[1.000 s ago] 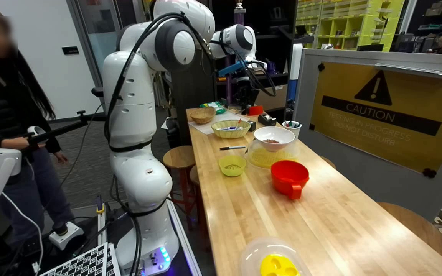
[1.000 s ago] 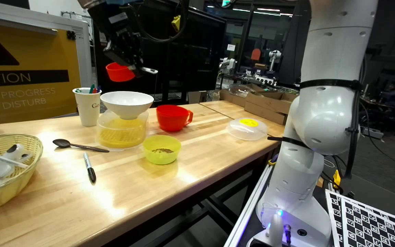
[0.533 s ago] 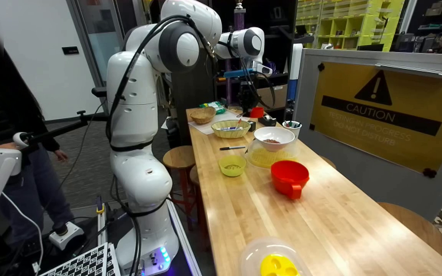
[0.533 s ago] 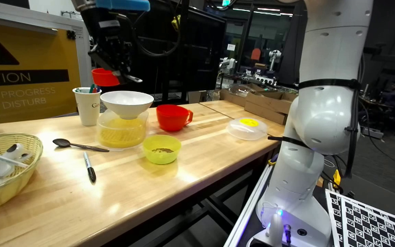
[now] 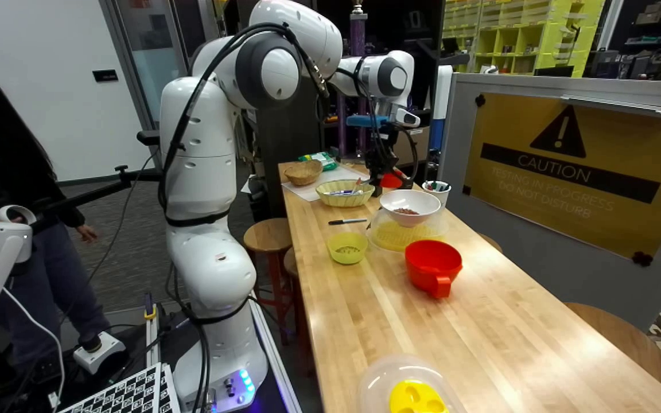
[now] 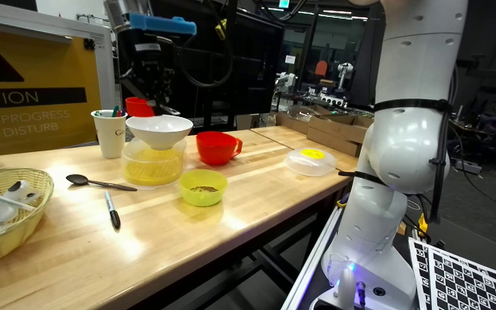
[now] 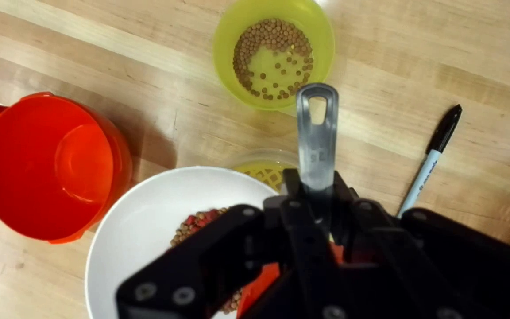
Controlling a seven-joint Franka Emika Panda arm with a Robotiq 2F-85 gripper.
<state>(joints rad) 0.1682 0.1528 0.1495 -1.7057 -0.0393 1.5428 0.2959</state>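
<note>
Tabletop (image 7: 383, 53) below, fingers (image 7: 301, 239) partly hide a red scoop (image 7: 261, 282).

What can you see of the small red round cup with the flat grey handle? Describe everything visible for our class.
The small red round cup looks plastic. Its flat grey handle looks metallic, with small markings and an oblong hole near the rounded tip. The black end effector grips that handle, holding the cup above the pale wooden table, near the wide round white bowl. Its contents, exact tilt and any contact with the bowl cannot be told.
</note>
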